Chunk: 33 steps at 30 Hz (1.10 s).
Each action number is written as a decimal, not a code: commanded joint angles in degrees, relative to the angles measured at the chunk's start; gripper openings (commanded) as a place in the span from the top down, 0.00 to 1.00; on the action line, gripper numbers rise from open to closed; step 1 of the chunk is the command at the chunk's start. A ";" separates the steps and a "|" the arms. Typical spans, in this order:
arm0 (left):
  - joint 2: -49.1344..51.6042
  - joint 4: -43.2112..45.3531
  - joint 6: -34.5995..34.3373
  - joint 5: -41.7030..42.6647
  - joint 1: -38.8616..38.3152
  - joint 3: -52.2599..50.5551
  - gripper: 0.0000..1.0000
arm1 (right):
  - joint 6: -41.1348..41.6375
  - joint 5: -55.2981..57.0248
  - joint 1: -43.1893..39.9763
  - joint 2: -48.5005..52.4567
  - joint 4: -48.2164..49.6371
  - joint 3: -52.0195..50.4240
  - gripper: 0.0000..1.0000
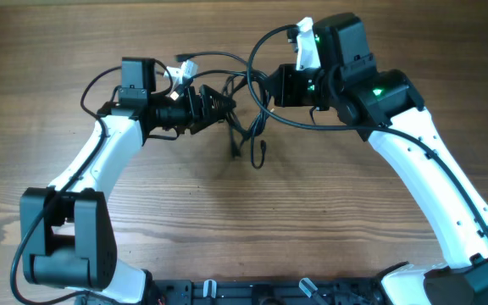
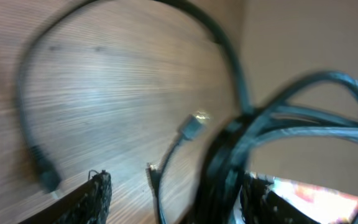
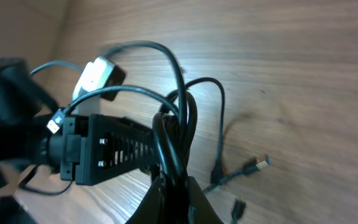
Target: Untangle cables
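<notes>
- From overhead, two white arms meet near 12 o'clock on a wooden table.
- The cables, thin and black, are bunched in a tangle between the two grippers, just above the table's centre. Loose ends trail from the bunch toward 6 o'clock.
- The left gripper reaches in from 9 o'clock with its jaws wide apart. Its wrist view, which is blurred, shows the bunch passing between them, nearer the finger at 5 o'clock. Whether the bunch touches that finger cannot be told.
- The right gripper reaches in from 3 o'clock. Its jaws are pinched tight on several strands, which rise in loops from the grip.
- A small plug on a cable end shows against the wood beyond the left gripper.
</notes>
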 commanded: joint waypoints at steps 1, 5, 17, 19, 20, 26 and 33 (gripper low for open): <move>0.17 -1.68 -5.66 -10.71 -0.04 0.07 0.30 | 3.39 8.70 -0.15 0.50 -1.25 0.02 0.96; 0.17 -6.32 -5.16 -17.33 2.47 0.07 0.26 | 3.23 12.09 -0.17 0.50 -2.19 0.04 0.96; -0.15 13.00 7.74 14.05 -0.15 0.07 0.27 | -2.43 -3.30 -0.11 4.26 0.74 0.04 0.96; -0.13 12.48 7.74 10.56 -2.12 0.07 0.25 | -2.78 -5.27 -0.11 4.66 1.77 0.04 0.96; -0.13 12.02 7.74 8.87 -2.93 0.07 0.25 | -2.73 -5.44 -0.11 4.66 1.99 0.04 0.96; -0.13 4.94 10.84 -0.26 -7.54 0.07 0.29 | -2.73 -5.42 -0.11 4.66 1.99 0.04 0.96; -0.13 2.34 12.48 -0.87 -7.76 0.07 0.45 | -2.73 -5.42 -0.11 4.66 1.95 0.04 0.96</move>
